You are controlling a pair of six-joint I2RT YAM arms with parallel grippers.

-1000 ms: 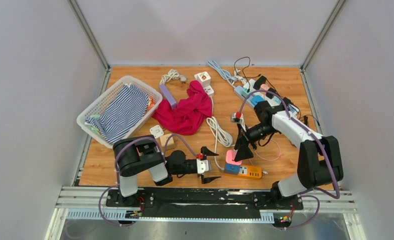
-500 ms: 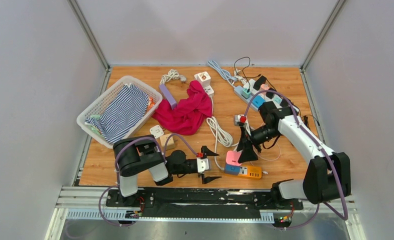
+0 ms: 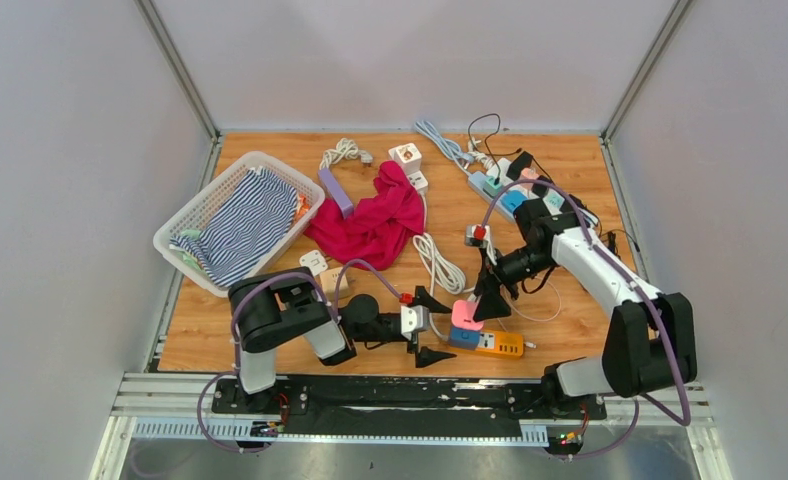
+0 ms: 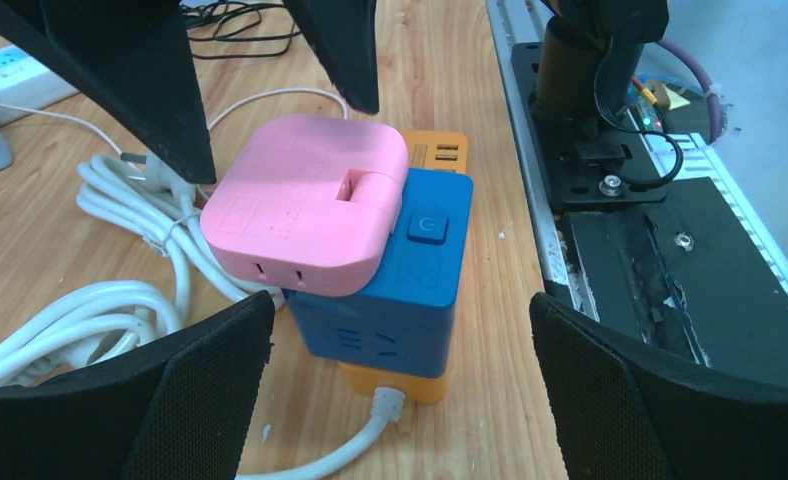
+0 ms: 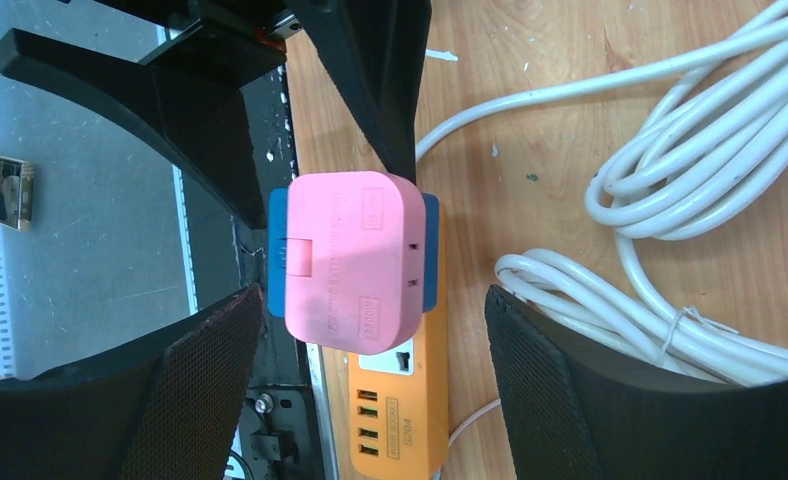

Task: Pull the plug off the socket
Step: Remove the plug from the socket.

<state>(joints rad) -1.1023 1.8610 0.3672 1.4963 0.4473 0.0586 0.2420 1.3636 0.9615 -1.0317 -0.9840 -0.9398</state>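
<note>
While right gripper (image 5: 370, 305) straddles pink plug (image 5: 350, 255), open, not touching | left gripper (image 4: 400, 335) open around blue socket block (image 4: 410, 290) | advise: brace block, grip plug squarely, pull straight off.

White and black arm links (image 3: 595, 262), purple cables (image 4: 685, 68) looped along both arms, red marks (image 3: 476, 232) at the wrists, black wedge-shaped, mesh-textured gripper fingers (image 4: 205, 400), screwed black base plate (image 4: 630, 190)
</note>
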